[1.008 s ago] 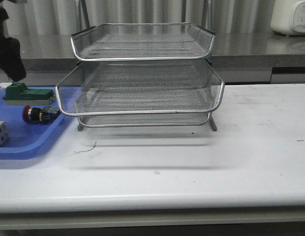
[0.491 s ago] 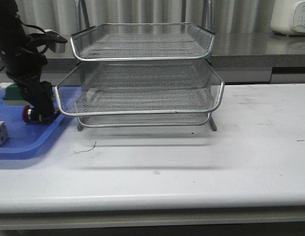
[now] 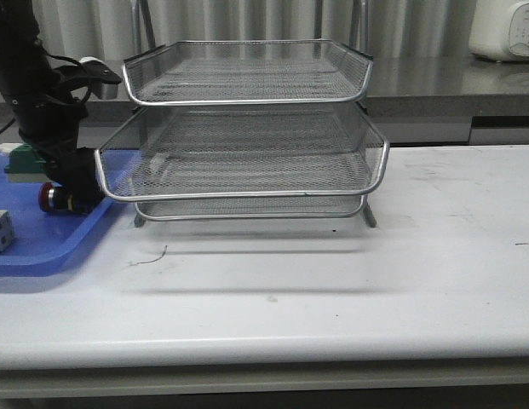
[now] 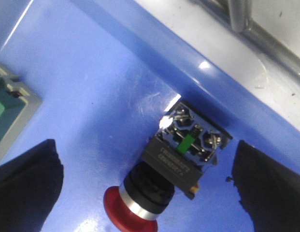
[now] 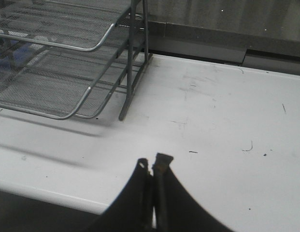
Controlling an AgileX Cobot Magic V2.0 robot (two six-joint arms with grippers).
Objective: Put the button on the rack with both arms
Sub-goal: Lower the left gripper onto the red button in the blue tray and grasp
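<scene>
The button (image 4: 174,166) lies on its side in the blue tray (image 4: 92,87), red head toward the left, close to the tray's raised rim. In the front view its red head (image 3: 48,198) and part of its black body show beside the arm. My left gripper (image 4: 150,188) is open, one finger (image 4: 24,179) on each side of the button, not touching it. It also shows in the front view (image 3: 74,189) low over the tray. The silver three-tier rack (image 3: 247,128) stands just right of the tray. My right gripper (image 5: 152,164) is shut and empty, above the table's near edge, away from the rack (image 5: 58,58).
A green block (image 3: 17,160) lies at the back of the blue tray (image 3: 43,247), partly behind the left arm; its corner shows in the left wrist view (image 4: 9,111). A white cube (image 3: 0,232) sits at the tray's left. A white appliance (image 3: 503,30) stands on the back counter.
The left arm came down from the upper left onto the tray and now straddles the button. Over the last half second it only shifted slightly. The button has not moved.
</scene>
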